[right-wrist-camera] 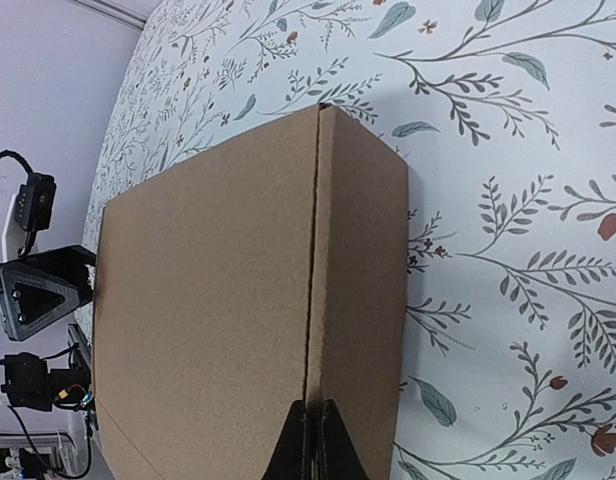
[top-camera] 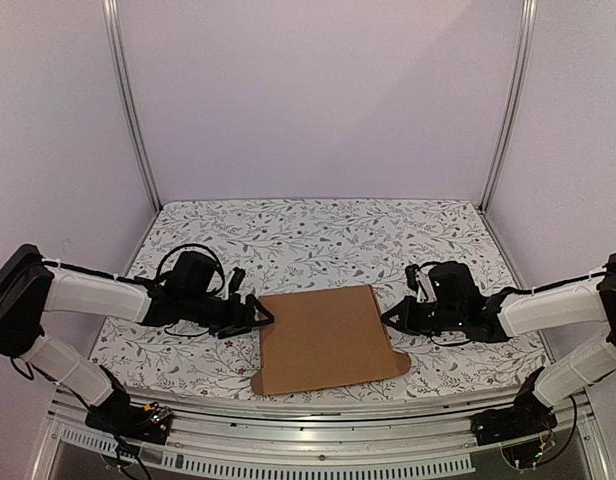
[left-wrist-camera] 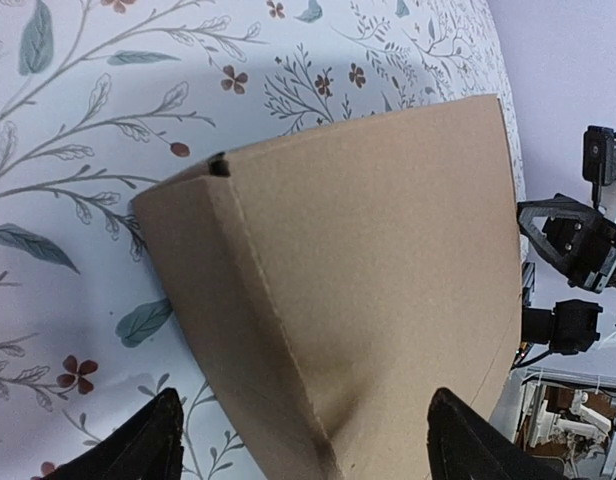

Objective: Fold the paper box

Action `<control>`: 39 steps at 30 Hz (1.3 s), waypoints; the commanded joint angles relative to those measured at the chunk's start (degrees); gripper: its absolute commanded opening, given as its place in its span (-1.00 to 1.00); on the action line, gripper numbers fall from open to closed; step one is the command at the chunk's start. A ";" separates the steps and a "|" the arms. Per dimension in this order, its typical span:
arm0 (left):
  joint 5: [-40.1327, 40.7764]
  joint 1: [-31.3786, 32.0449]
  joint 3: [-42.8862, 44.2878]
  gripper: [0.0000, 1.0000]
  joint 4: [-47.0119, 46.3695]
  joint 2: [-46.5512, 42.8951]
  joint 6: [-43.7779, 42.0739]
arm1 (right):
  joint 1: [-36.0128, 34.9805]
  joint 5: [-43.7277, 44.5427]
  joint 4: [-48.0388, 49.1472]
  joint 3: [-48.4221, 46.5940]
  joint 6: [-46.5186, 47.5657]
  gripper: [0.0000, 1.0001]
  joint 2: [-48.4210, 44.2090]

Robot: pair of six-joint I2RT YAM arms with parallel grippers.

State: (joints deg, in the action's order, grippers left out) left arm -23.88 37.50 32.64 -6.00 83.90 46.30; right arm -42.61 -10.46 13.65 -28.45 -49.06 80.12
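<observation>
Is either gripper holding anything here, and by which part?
The left gripper is open at the paper box's left edge, holding nothing. The right gripper is shut against the right side fold; whether it pinches cardboard cannot be told.

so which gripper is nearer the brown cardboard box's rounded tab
Right. The right gripper is at the brown cardboard box edge beyond its rounded tab; the left gripper is at the opposite edge.

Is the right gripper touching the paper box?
Cannot tell: right wrist view shows the right gripper overlapping the paper box edge, contact unclear.
</observation>
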 commanded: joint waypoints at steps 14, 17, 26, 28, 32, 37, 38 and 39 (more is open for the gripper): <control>-4.28 -0.41 -5.45 0.78 -3.60 -2.63 3.88 | 5.98 -6.81 5.87 8.45 -2.24 -1.00 1.99; -6.48 -0.41 -6.88 0.79 -10.53 -0.36 6.75 | 6.72 -7.93 8.00 9.46 -2.44 -1.00 3.50; -11.06 -0.27 -9.22 0.80 -27.00 6.20 15.00 | 6.97 -9.57 12.62 10.08 -3.27 -1.00 8.25; -11.36 -0.31 -9.90 0.81 -29.16 7.11 16.06 | 7.07 -9.60 12.95 10.08 -3.39 -1.00 8.62; -11.49 -0.32 -11.33 0.82 -31.78 8.47 17.25 | 7.25 -9.58 12.90 10.14 -3.47 -1.00 8.79; -11.68 -0.32 -12.45 0.83 -32.49 8.47 17.59 | 7.51 -8.96 12.50 11.22 -3.29 -1.00 8.80; -11.51 -0.32 -12.63 0.83 -32.04 8.17 17.45 | 7.49 -8.75 12.08 11.44 -3.18 -1.00 8.68; -11.20 -0.38 -12.71 0.83 -31.17 7.80 17.17 | 7.49 -8.40 11.69 11.67 -2.95 -1.00 8.34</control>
State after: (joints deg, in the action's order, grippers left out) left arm -34.06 37.06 20.97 -36.40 91.61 63.07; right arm -35.44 -21.65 36.53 -20.18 -52.51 86.02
